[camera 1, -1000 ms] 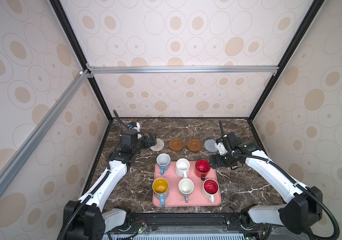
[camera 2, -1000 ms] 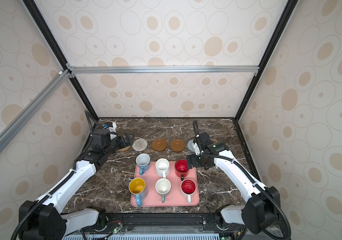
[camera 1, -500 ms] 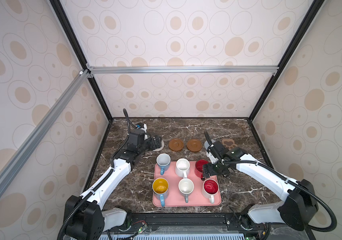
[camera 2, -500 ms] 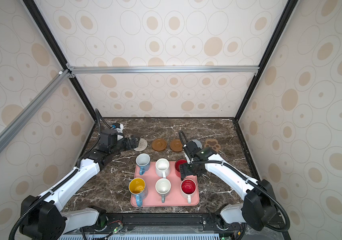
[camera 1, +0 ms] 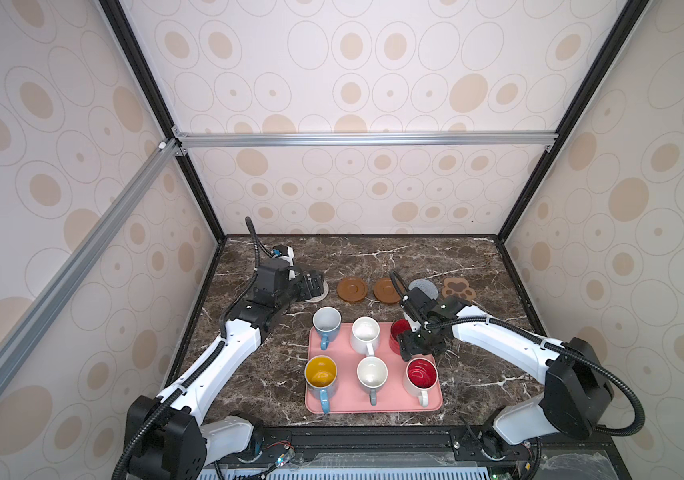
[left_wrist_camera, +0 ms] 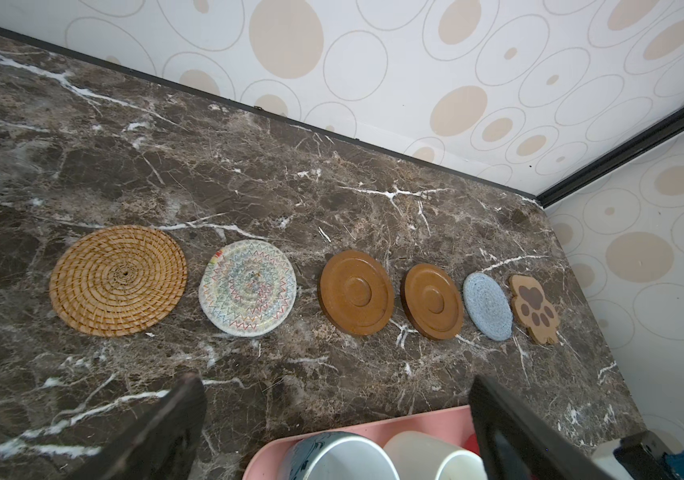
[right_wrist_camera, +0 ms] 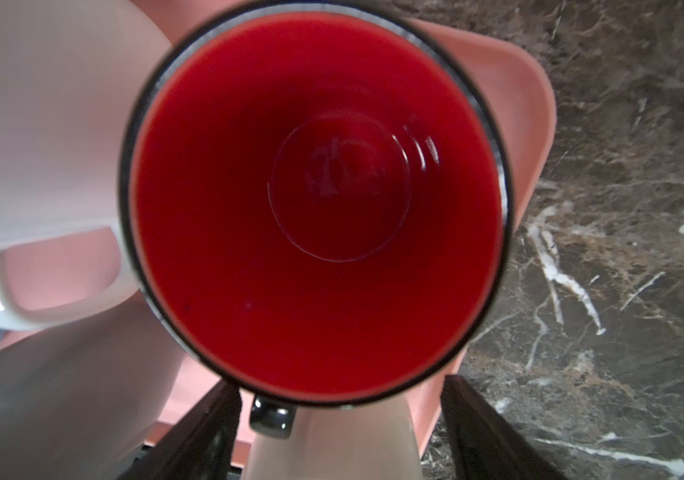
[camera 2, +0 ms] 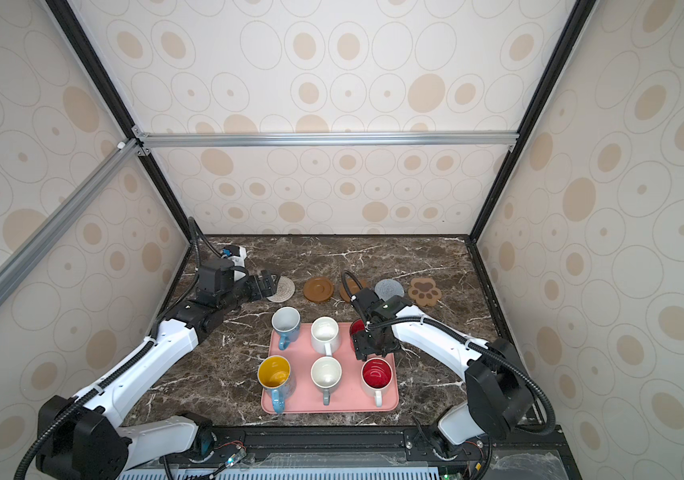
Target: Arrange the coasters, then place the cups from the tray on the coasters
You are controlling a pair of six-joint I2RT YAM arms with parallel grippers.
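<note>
Right end effector apart astride red mug handle; tray holds six mugs

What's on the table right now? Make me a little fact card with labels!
Coasters: six in a row, all bare: rattan coaster, cream woven coaster, two brown discs, grey-blue coaster, paw coaster
Cups: six mugs, all on the pink tray
Left pincer: open, empty, near the cream woven coaster
Right pincer: open, either side of the red mug's handle
</note>
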